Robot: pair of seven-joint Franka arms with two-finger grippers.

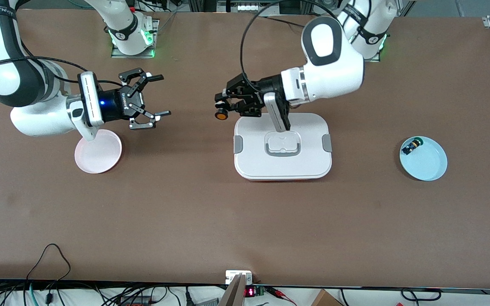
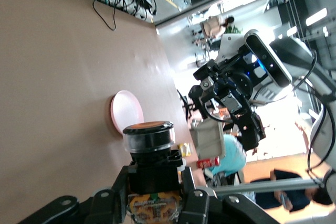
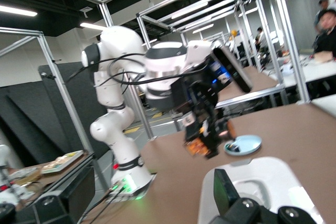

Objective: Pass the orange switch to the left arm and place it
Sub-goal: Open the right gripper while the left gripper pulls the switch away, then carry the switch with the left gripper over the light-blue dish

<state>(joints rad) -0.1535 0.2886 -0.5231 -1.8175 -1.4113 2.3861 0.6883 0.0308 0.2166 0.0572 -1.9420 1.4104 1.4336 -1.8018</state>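
Note:
My left gripper (image 1: 223, 107) is shut on the orange switch (image 1: 220, 114) and holds it in the air, over the table just off the box's corner toward the right arm's end. In the left wrist view the switch (image 2: 151, 153) sits between the fingers (image 2: 197, 203), orange cap outward. The white box (image 1: 283, 148) lies under the left wrist. My right gripper (image 1: 156, 97) is open and empty in the air over the table beside the pink plate, facing the switch with a gap between them. The right wrist view shows the switch (image 3: 202, 142) and both of its own fingers (image 3: 224, 188).
A pink plate (image 1: 98, 153) lies under the right wrist. A light blue plate (image 1: 424, 159) toward the left arm's end holds a black switch with a yellow-green cap (image 1: 411, 146). Cables hang along the table's near edge.

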